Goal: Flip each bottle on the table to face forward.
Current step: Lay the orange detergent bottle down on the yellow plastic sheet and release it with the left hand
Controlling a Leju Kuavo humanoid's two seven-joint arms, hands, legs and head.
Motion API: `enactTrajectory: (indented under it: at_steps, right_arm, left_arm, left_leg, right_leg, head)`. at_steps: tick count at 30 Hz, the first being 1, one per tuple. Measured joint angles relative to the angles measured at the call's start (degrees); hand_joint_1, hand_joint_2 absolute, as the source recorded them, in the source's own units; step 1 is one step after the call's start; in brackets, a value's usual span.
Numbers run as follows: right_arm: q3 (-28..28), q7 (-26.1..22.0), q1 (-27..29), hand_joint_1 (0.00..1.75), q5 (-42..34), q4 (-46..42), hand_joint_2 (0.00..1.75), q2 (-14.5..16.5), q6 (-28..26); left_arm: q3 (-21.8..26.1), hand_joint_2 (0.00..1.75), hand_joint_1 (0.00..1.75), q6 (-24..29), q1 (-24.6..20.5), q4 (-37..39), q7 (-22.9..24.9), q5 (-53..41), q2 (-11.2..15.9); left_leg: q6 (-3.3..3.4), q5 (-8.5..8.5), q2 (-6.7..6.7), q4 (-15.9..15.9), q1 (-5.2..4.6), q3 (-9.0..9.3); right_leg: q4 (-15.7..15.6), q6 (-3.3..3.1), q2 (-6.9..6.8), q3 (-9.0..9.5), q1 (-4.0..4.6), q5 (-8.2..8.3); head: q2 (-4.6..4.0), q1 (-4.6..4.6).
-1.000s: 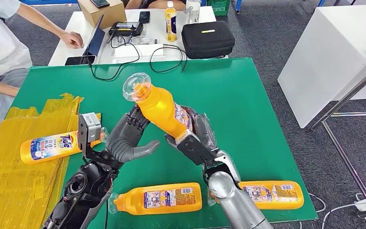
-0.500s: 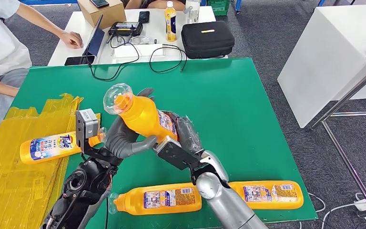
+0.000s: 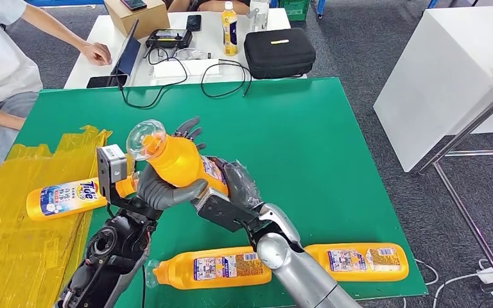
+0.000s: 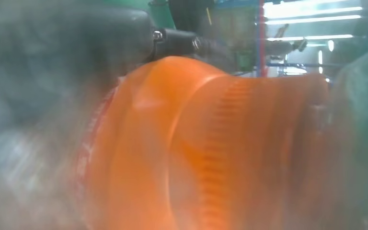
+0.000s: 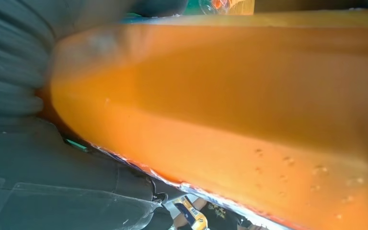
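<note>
one orange bottle (image 3: 183,163) gripped mid-air by right hand (image 3: 228,192), left hand (image 3: 164,189) fingers curling round it; three bottles lie flat at 6, 5 and 9 o'clock on the table (image 3: 308,135); their facing remains unverified.

Glossy, seemingly plastic orange bottle (image 3: 183,163).

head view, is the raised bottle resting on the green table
No, the bottle is held up off the green table, tilted, with the left hand and right hand both wrapped around it.

Black case (image 3: 280,52) on white table (image 3: 90,61); seated person (image 3: 0,58) beside it
</note>
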Motion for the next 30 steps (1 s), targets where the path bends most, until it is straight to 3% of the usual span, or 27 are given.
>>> enactTrajectory:
  at_steps: [14, 18, 19, 23, 30]
  right_arm:
    - [0.33, -0.11, -0.16, 1.71, -0.54, 0.86, 1.75, 0.00, -0.59]
    - [0.34, -0.34, 0.22, 0.03, -0.64, 0.79, 1.75, -0.03, -1.11]
    - [0.37, -0.57, 0.46, 0.00, -0.69, 0.65, 1.75, -0.06, -1.56]
    - [0.29, -2.06, 2.84, 0.00, -1.19, -2.26, 0.00, -0.74, -4.29]
    - [-2.32, -4.52, 8.32, 0.00, -3.16, -13.39, 0.00, -3.75, -6.61]
  left_arm:
    - [-0.01, 1.75, 1.75, 2.37, 0.38, 0.08, -0.25, 0.50, -0.43]
    - [0.00, 1.75, 1.75, 2.73, 0.52, 0.07, -0.35, 0.55, -0.43]
    - [0.00, 1.75, 1.75, 3.06, 0.52, 0.06, -0.40, 0.46, -0.45]
    - [-0.01, 1.75, 1.75, 5.82, 0.26, -0.13, -0.98, -1.92, -0.61]
    - [2.47, 1.75, 1.75, 12.28, -2.13, -0.32, -2.19, -8.53, 0.13]
  left_leg:
    - [0.00, 0.00, 0.01, 0.00, 0.00, 0.00]
    - [0.00, 0.00, 0.01, 0.00, 0.00, 0.00]
    - [0.00, 0.00, 0.02, 0.00, 0.00, 0.00]
    - [0.00, 0.00, 0.00, 0.00, 0.00, -0.02]
    - [0.00, -0.01, -0.01, 0.00, 0.00, -0.03]
  right_leg:
    - [0.00, 0.00, 0.00, -0.02, 0.00, 0.00]
    - [0.00, 0.00, 0.01, -0.02, 0.00, 0.00]
    - [0.00, 0.00, 0.01, -0.02, 0.00, 0.00]
    - [0.00, 0.00, 0.00, -0.02, 0.00, 0.00]
    - [0.00, 0.00, 0.00, -0.02, -0.01, 0.00]
  head:
    - [-0.01, -0.01]
    - [0.00, -0.01]
    - [0.00, -0.01]
    - [0.00, -0.01]
    - [0.01, 0.01]
